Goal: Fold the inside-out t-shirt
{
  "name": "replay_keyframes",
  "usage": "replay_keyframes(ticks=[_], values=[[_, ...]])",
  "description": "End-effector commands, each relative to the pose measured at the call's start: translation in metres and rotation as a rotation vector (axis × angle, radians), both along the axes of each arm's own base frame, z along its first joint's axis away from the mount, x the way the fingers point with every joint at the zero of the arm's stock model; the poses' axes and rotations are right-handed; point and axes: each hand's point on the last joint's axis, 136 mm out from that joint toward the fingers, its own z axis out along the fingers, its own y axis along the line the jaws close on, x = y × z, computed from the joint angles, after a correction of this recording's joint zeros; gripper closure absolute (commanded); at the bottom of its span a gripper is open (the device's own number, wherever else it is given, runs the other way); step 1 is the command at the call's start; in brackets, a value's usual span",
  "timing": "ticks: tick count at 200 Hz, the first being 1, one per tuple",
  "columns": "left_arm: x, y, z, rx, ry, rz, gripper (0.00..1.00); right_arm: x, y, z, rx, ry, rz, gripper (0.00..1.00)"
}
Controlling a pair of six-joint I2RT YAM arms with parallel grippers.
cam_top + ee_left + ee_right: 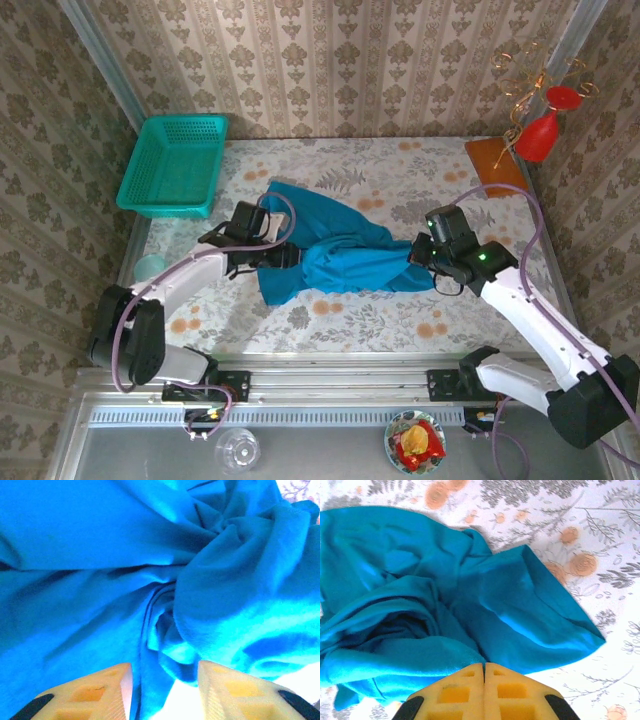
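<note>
White/blk arms (188, 278), purple cables (539, 232), yellow fingers (85, 692)

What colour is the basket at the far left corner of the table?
The basket is teal-green, an open plastic mesh. It shows best in the top external view.

The t-shirt (345, 262) is matt cloth, the basket (185, 122) plastic mesh

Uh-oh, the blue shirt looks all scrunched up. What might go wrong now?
The t-shirt is bunched and twisted, so folding now would probably trap creases.
The left gripper is open with bunched folds between its fingers; closing there might grab too many layers.
The right gripper is shut at the shirt's edge; pulling could drag the whole heap rather than spread it.
</note>
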Motion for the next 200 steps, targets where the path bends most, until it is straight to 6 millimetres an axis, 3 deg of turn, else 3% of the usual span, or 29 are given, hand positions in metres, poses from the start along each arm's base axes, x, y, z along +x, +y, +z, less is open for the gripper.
replay_keyframes(ticks=[1,39,66,143,166,200], values=[[-0.028,0.033,-0.025,0.151,0.109,0.08,0.59,0.002,-0.016,-0.01,-0.055,0.018,-0.035,1.0],[-0.063,0.07,-0.061,0.306,0.212,0.201,0.55,0.01,-0.015,-0.014,-0.047,0.031,-0.022,1.0],[-0.071,0.058,-0.074,0.233,0.248,0.171,0.53,0.014,-0.011,-0.014,-0.035,0.037,-0.009,1.0],[-0.073,0.052,-0.09,0.241,0.307,0.155,0.56,0.011,-0.011,-0.01,-0.022,0.023,-0.012,1.0],[-0.073,0.047,-0.092,0.223,0.316,0.141,0.65,0.011,-0.011,-0.009,-0.021,0.021,-0.013,1.0],[-0.064,0.039,-0.082,0.176,0.281,0.126,0.93,0.016,-0.009,0.003,-0.011,-0.012,-0.011,1.0]])
